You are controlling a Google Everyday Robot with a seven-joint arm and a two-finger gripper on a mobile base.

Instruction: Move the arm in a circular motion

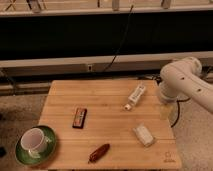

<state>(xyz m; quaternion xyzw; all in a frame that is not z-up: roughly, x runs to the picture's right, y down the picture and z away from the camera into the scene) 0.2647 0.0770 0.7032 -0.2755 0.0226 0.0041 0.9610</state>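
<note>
Camera view — glossy white rounded arm (183, 81) by wooden table (110, 127); jaws' state untellable.

Arm (186, 84) at right edge of table (110, 122), tube (136, 96) nearby, centre bare, jaws' state untellable

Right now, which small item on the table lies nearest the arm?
The white tube at the back right of the table, beside the arm; the other items lie farther. The gripper's state can't be told.
</note>
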